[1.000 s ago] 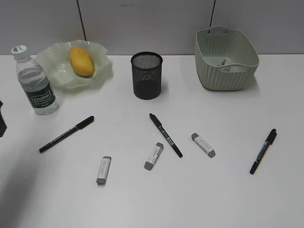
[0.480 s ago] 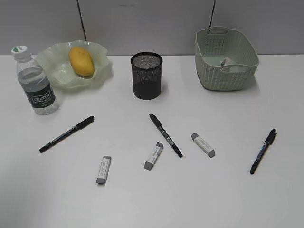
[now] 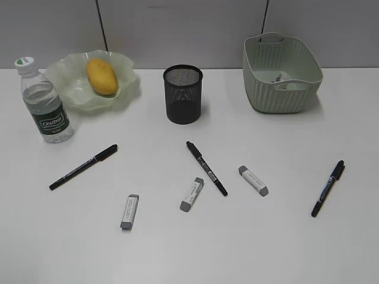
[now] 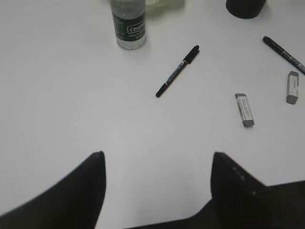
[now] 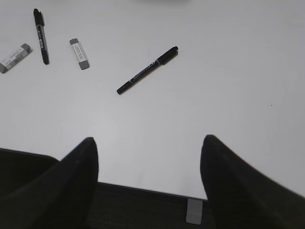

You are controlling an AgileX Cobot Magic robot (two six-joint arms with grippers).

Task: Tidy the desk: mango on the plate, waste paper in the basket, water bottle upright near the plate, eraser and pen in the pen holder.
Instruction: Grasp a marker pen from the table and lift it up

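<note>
Left arm gone from exterior view. Both my finger pairs point(image 4: 157, 183) point(image 5: 148, 174) spread wide, empty, above white counter point(image 3: 177, 248). Yellow oval mango point(image 3: 101, 76) sits on wavy pale-green plate point(image 3: 71, 89); pens, erasers loose.

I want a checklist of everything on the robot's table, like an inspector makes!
Surface: white desk, bare between items.
Job's things: mango on plate; water bottle upright beside the plate; pen holder standing; something pale inside basket, too small to tell; three pens and three erasers loose on the desk.
Clutter: nothing seen.
Grippers: left gripper and right gripper open, empty, above the desk.
Cables: nothing seen.
Surroundings: grey wall panels behind.
</note>
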